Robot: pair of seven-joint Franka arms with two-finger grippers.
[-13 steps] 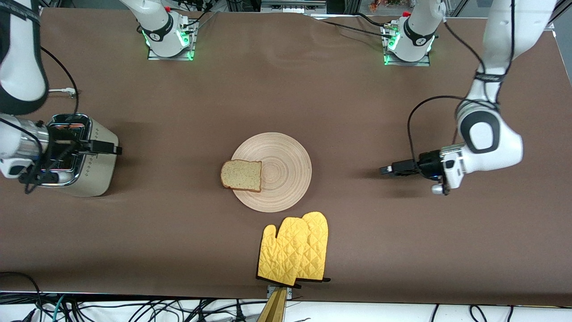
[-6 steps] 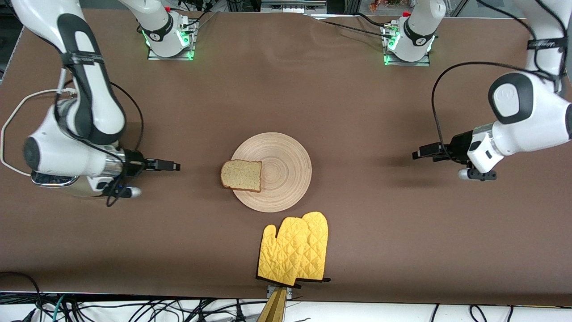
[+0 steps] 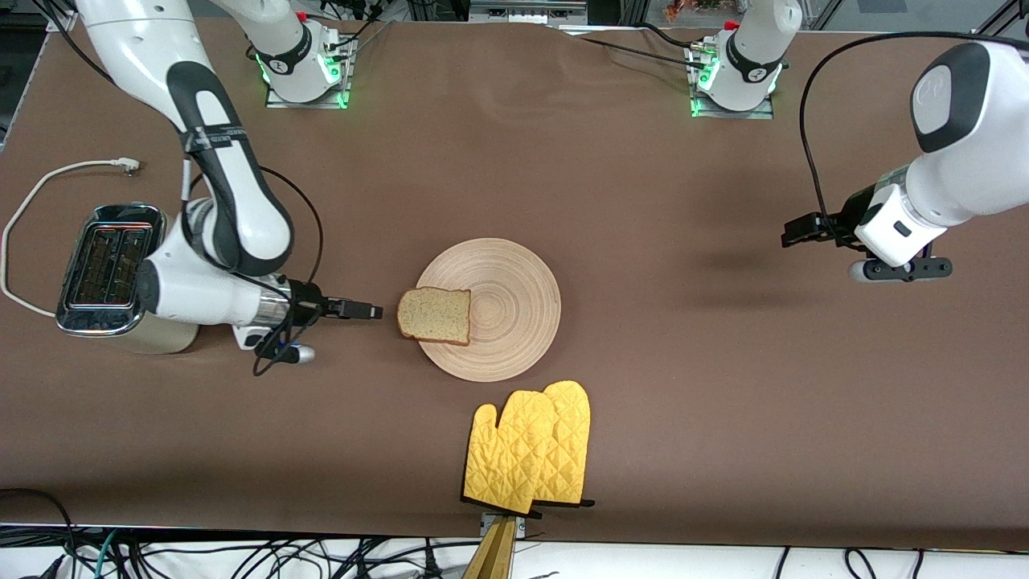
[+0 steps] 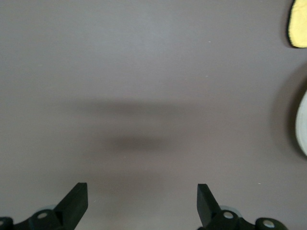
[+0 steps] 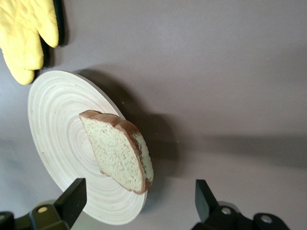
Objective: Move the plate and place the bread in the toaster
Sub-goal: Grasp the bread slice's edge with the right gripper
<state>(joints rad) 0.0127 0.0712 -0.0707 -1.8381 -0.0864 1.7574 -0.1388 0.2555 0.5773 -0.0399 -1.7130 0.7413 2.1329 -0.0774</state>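
Note:
A round pale wooden plate (image 3: 514, 322) lies mid-table. The slice of bread (image 3: 434, 315) rests on the plate's rim toward the right arm's end and overhangs it slightly. The cream toaster (image 3: 104, 265) with its chrome top stands at the right arm's end of the table. My right gripper (image 3: 371, 309) is open and points at the bread from the toaster's side, a short gap away. The right wrist view shows the bread (image 5: 117, 153) and plate (image 5: 57, 124) just ahead of the open right gripper (image 5: 139, 184). My left gripper (image 3: 792, 233) hangs open over bare table at the left arm's end. In its own wrist view the left gripper (image 4: 141, 188) holds nothing.
A pair of yellow oven mitts (image 3: 530, 450) lies nearer the front camera than the plate, by the table's edge. The toaster's white cord (image 3: 32, 201) loops on the table beside it. The brown tablecloth (image 3: 683, 402) is bare around the left gripper.
The right arm swung from over the toaster toward the plate, and its gripper now sits just short of the bread. The left arm drew back toward its own end of the table.

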